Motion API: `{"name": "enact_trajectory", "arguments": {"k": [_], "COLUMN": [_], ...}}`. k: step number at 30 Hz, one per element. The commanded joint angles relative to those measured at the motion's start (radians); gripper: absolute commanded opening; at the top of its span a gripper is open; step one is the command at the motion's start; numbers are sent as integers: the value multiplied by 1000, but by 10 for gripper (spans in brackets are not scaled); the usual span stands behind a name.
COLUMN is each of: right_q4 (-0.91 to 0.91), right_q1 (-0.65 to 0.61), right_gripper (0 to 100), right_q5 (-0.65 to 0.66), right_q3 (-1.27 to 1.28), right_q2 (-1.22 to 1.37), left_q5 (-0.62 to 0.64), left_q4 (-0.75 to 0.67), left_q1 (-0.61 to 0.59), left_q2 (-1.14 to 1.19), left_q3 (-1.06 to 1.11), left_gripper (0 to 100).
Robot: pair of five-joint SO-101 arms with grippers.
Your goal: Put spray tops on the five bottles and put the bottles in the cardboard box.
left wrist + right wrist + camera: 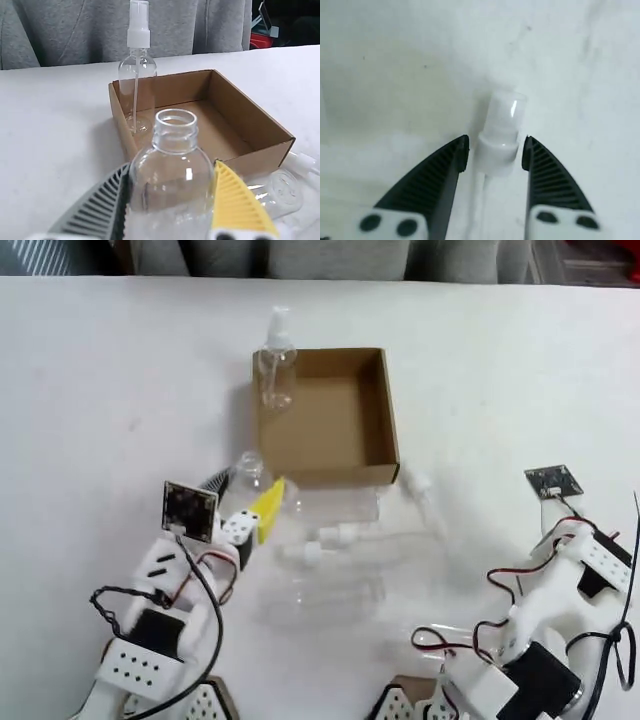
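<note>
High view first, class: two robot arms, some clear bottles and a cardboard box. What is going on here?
The left gripper is shut on a clear uncapped bottle, held upright in front of the cardboard box. The right gripper is open, with its fingers on either side of a white spray top lying on the table. One capped bottle stands in a corner of the box. More clear bottles lie on the table in front of the box.
</note>
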Motion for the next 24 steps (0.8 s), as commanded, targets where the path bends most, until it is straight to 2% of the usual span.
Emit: {"name": "enact_trajectory", "arguments": {"k": [1, 7, 12, 17, 24], "right_q4": [-7, 1, 62, 65, 65], "right_q1": [10, 10, 1, 4, -16], "right_gripper": [159, 154, 98, 135, 138], "right_q5": [9, 8, 8, 6, 6], "right_q3": [-5, -6, -35, -40, -37], "right_q2": [-2, -2, -2, -2, -2], "left_q5": [-11, -11, -11, -11, -11], "left_q4": [2, 2, 2, 2, 2], "left_q1": [5, 5, 5, 5, 5], "left_q2": [-13, -13, -13, -13, -13], "left_q3": [-5, -5, -5, -5, -5], "left_gripper": [23, 23, 23, 23, 23]}}
